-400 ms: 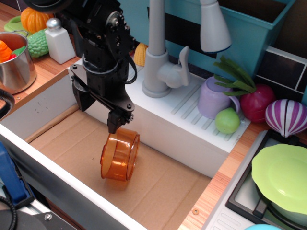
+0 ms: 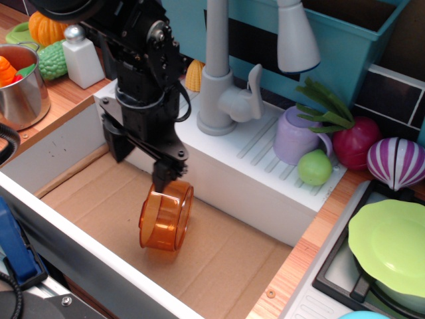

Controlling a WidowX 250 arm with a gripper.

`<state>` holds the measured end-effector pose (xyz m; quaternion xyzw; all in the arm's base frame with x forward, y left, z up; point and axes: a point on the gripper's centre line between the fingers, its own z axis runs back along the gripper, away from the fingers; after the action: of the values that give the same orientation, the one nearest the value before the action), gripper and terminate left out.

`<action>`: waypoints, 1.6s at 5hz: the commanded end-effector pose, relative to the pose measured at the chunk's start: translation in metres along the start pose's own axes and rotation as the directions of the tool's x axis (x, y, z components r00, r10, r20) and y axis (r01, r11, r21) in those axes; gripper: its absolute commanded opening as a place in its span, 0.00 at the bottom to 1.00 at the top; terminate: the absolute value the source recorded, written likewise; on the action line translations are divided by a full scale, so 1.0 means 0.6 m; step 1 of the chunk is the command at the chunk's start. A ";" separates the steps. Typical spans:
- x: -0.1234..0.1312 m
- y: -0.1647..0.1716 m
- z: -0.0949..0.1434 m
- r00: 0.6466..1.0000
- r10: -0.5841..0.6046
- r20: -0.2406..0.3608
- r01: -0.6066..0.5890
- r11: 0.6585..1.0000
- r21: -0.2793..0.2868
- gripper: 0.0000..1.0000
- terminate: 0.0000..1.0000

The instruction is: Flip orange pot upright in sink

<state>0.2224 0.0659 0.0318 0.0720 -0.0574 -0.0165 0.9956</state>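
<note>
- Hardly moved since before: gripper [image 2: 166, 178]; orange pot [image 2: 166, 216] unmoved, on its side in sink [image 2: 226, 266].
- Clamped on pot's upper rim.

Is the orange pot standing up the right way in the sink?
No, the orange pot lies tipped on its side on the brown floor of the sink, its open mouth facing sideways.

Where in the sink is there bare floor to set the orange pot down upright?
Bare sink floor lies right of the orange pot, toward the front corner, and left of it by the side wall. It is crowded under the fingers at the pot's rim.
</note>
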 end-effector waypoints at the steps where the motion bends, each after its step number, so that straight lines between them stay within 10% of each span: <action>1: 0.002 0.011 -0.004 0.997 0.076 0.031 -0.072 0.990 -0.123 1.00 0.00; 3: 0.002 0.021 -0.021 0.984 0.176 -0.001 -0.166 0.927 -0.337 1.00 0.00; 8: 0.009 0.007 -0.060 0.971 0.241 -0.001 -0.209 0.842 -0.498 1.00 0.00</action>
<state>0.2328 0.0655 -0.0075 -0.2020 -0.0881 0.0969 0.9706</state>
